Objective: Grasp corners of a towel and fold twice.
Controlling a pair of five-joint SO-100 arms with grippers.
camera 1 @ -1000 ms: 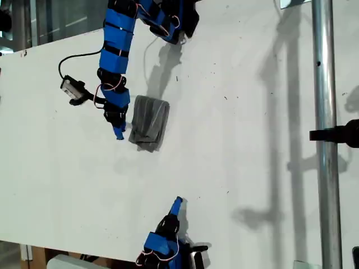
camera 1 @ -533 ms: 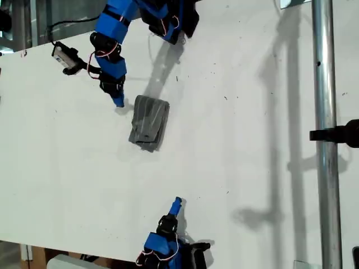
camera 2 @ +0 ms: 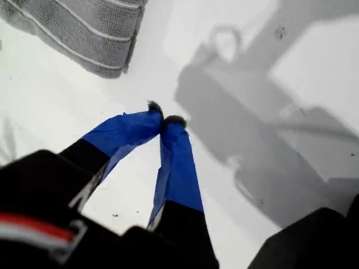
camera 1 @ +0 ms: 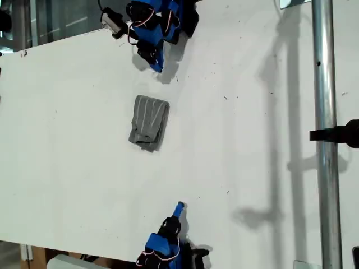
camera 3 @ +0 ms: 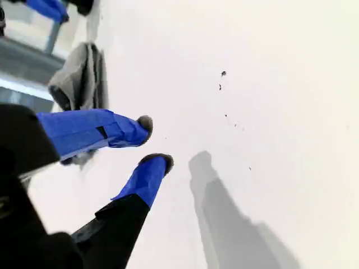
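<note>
As both arms hang clear of the cloth, status: folding looks done or nearly so, my guess only.
Towel (camera 1: 148, 122): lies on the white table (camera 1: 252, 140), between the two arms, nearer the one at the exterior view's top. It is a narrow layered bundle w/ stripes running along its length.
Towel end toward the exterior view's bottom: a bit rumpled and uneven.
Corners: can't pick out individual tips; they seem tucked into the layers.
My first gripper (camera 1: 157, 67): at the exterior view's top, near the towel but not touching. Tips pinched together, nothing between them.
My second gripper (camera 1: 179, 206): at the exterior view's bottom, well apart from the towel. Tips slightly parted, empty.
Left to do: maybe square up the rumpled end, otherwise park both arms.
</note>
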